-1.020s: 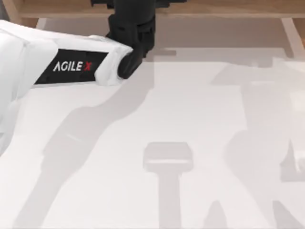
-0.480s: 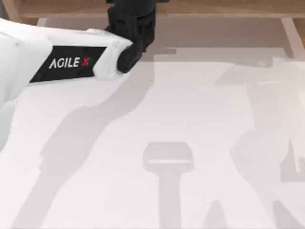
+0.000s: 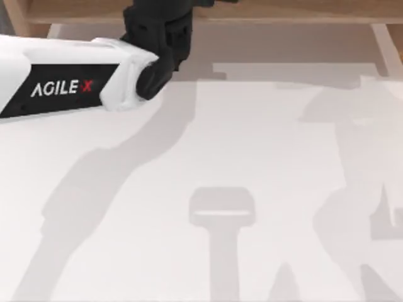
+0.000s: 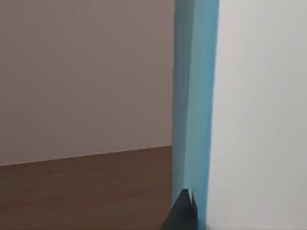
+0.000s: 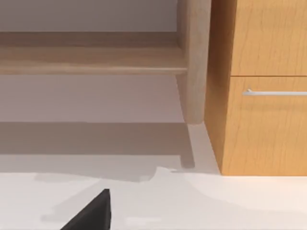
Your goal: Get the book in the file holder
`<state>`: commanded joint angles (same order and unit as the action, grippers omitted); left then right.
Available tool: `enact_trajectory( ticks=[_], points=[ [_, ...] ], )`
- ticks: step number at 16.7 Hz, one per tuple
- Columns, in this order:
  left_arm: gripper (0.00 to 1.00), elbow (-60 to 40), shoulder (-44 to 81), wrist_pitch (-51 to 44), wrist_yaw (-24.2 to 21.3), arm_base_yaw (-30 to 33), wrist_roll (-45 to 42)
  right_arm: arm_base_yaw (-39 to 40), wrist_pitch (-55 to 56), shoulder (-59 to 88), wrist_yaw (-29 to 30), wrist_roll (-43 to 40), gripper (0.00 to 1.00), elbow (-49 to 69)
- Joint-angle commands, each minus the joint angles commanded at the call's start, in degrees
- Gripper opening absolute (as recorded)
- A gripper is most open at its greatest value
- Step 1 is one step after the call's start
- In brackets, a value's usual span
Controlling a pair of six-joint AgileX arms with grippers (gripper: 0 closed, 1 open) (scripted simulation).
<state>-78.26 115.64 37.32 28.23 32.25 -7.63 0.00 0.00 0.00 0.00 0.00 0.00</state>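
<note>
A white table (image 3: pixel 252 157) meets an orange wooden cabinet (image 5: pixel 259 96) with a metal handle (image 5: pixel 276 92).

The white bench (image 3: pixel 252 157) is lying open across its middle and right, giving free passage. The left arm (image 3: pixel 69 85) is stretching over the far-left part, and the file holder (image 3: pixel 283 11) is walling off the far edge.

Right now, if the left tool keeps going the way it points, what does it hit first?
Likely the file holder. The left tool points at the wooden frame along the top view's upper edge, with the book in its grip. Depth is unclear.
</note>
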Motion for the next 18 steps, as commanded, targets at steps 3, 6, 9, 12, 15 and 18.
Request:
enact_trajectory(
  ticks=[3, 6, 9, 12, 15, 18],
  points=[
    [0.0, 7.07, -6.62, -1.76, -1.47, -1.13, -7.21, 0.0, 0.0, 0.0, 0.0, 0.0, 1.0, 0.0],
    [0.0, 14.96, -14.72, -3.23, -3.38, -3.15, -15.64, 0.0, 0.0, 0.0, 0.0, 0.0, 1.0, 0.0],
    [0.0, 22.97, -23.05, -4.6, -6.41, -5.77, -24.98, 0.0, 0.0, 0.0, 0.0, 0.0, 1.0, 0.0],
    [0.0, 30.58, -30.21, -5.88, -10.07, -9.92, -34.44, 0.0, 0.0, 0.0, 0.0, 0.0, 1.0, 0.0],
    [0.0, 37.97, -34.28, -7.45, -14.91, -15.21, -44.07, 0.0, 0.0, 0.0, 0.0, 0.0, 1.0, 0.0],
    [0.0, 43.46, -35.72, -8.48, -20.49, -22.22, -53.67, 0.0, 0.0, 0.0, 0.0, 0.0, 1.0, 0.0]
  ],
)
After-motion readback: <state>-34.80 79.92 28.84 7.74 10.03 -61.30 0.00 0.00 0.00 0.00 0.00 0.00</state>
